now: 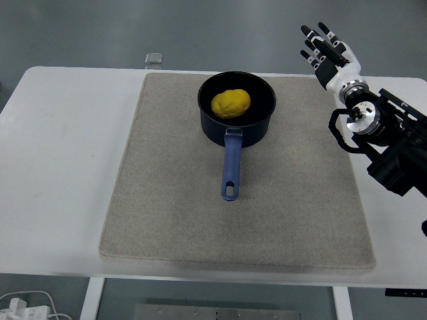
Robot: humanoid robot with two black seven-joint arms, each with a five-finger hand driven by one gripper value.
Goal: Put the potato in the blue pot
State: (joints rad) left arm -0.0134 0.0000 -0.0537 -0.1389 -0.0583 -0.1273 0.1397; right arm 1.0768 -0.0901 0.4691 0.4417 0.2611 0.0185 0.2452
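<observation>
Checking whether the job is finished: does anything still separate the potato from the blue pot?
Nothing does. The potato already lies inside the blue pot on the mat. The right hand is open, off to the pot's right above the table's far edge, holding nothing.

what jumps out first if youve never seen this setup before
A yellow potato sits inside the dark blue pot at the far middle of a grey mat, the pot's blue handle pointing toward the near edge. At the upper right, the robot's right hand hangs with fingers spread, holding nothing.
</observation>
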